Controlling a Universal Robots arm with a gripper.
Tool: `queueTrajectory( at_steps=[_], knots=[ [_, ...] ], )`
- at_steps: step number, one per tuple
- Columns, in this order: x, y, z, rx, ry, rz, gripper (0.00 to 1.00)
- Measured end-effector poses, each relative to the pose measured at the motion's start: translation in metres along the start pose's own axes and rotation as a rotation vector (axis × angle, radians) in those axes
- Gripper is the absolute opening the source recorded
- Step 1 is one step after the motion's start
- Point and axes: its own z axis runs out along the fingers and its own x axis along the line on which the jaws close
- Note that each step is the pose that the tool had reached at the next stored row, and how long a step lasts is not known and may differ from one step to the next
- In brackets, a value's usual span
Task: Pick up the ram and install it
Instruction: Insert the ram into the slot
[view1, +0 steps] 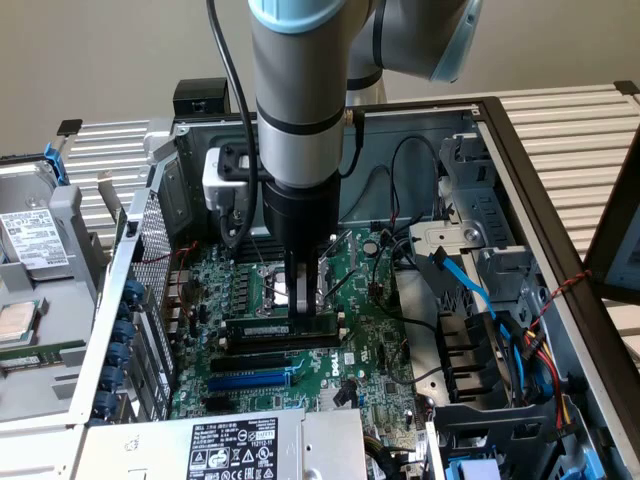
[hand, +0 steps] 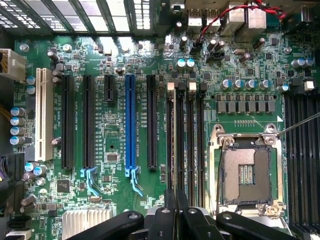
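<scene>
Ram (view1: 283, 329) stands edge-down in a memory slot on the motherboard (view1: 370, 340) beside the CPU socket (hand: 247, 172), pinched along its upper edge by the closed gripper (view1: 301, 295) directly above, which keeps it aligned with the slot.

A green motherboard (hand: 120, 210) is lying flat inside an open computer case (view1: 520, 170); a blue slot (hand: 130, 120) is running between black expansion slots (hand: 67, 122), with a white slot (hand: 44, 117) sitting just beside them; an empty CPU socket (hand: 246, 172) is showing its metal frame; a red wire (hand: 220, 17) is curving near the rear ports; a blue cable (view1: 468, 285) is trailing toward the drive bay at the exterior view's right; a hard drive (view1: 28, 240) is resting outside the case at the exterior view's left.
</scene>
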Motion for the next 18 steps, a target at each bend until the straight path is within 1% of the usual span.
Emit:
queueTrajectory(
  at_steps=[18],
  knots=[
    [0.0002,0.0000,0.0003,-0.0015,0.0007,-0.011,0.12]
  ],
)
